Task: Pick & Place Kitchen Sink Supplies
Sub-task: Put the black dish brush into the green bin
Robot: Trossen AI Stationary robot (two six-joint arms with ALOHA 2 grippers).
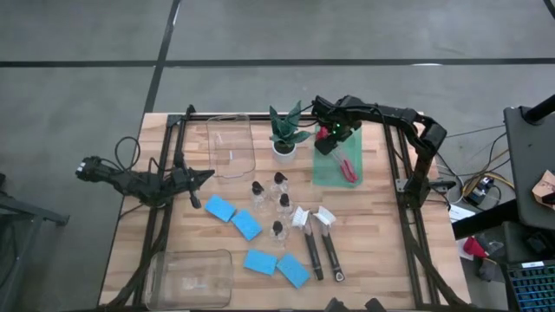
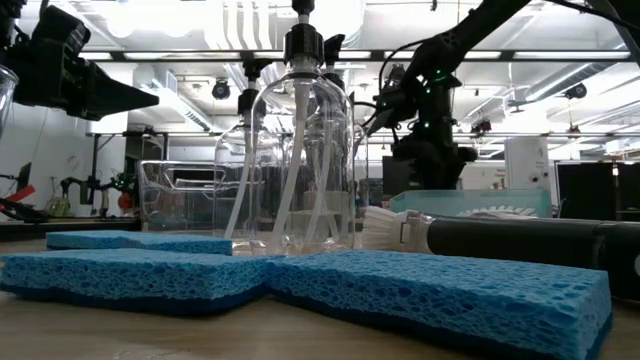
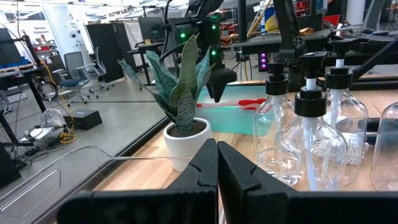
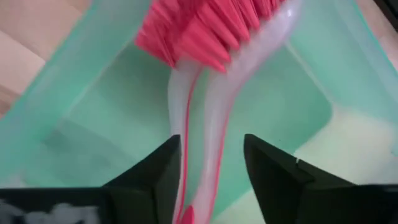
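Red brush (image 4: 211, 74) judged light, stiff plastic w/ slick handle; best gripped mid-handle, bristles too soft. Right gripper (image 4: 208, 171) seen w/ fingers apart, handle lying between them unclamped, head further out, all inside green tray (image 1: 336, 165) at table's far right. Left gripper (image 3: 217, 177) pressed together, parked at table's left

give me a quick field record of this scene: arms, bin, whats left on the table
right gripper: open over green bin, fingers astride red brush handle
left gripper: shut, waiting at table's left
in bin: two red brushes
sponges: four, on table
bottles: clustered mid-table
black brushes: two, beside the bottles
plant: beside bin
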